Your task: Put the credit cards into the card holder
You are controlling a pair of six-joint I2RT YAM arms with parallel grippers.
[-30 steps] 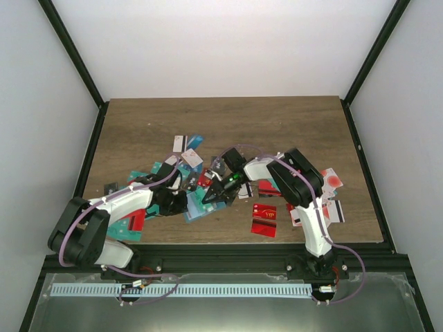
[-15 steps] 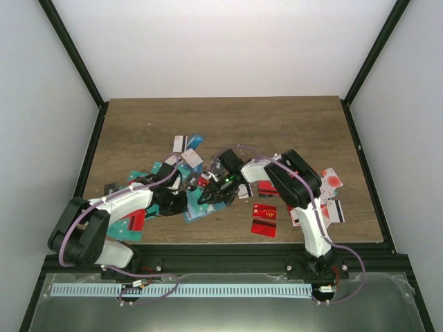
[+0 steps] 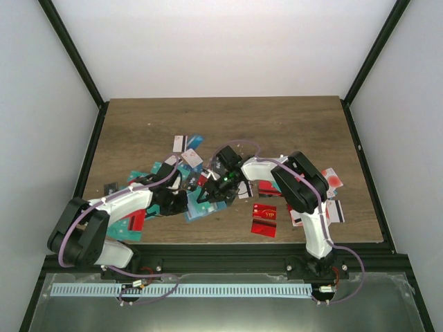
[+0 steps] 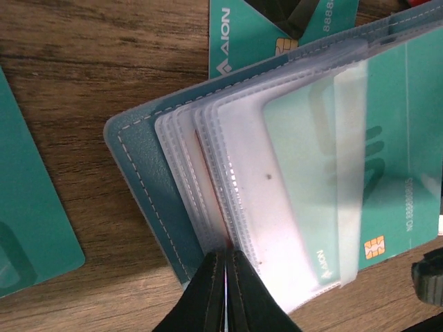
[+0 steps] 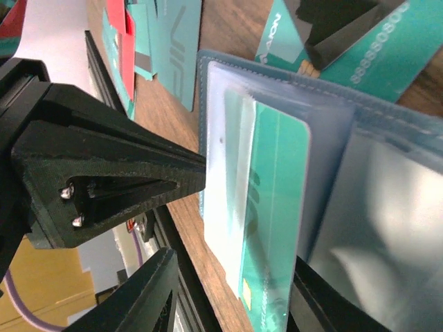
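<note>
- Top external view: both arms lean in over the middle of the wooden table (image 3: 277,124), and their tips meet close together at the card holder (image 3: 196,209).
- Credit cards (image 3: 181,158) lie scattered around the holder, mostly to the left and behind it. More sit by the right arm, and two red cards lie together near the front edge.
- Left wrist view: the holder lies open on the wood, stitched teal-blue cover underneath, with a stack of frosted sleeves (image 4: 277,207) fanned out on top.
- The left gripper (image 4: 226,280) has its fingers pressed together with only a hairline between them, clamped on the near edge of that sleeve stack.
- A teal card (image 4: 398,138) sits part-way in the top sleeve: one end is under the frosted plastic, the chip end is bare.
- Right wrist view: the right gripper (image 5: 235,277) has its fingers apart, one on each side of the teal card's near end. Whether either finger touches the card is hard to tell.
- Another teal card (image 4: 242,34) lies flat on the table at the holder's far edge, one corner tucked beneath the cover.
</note>
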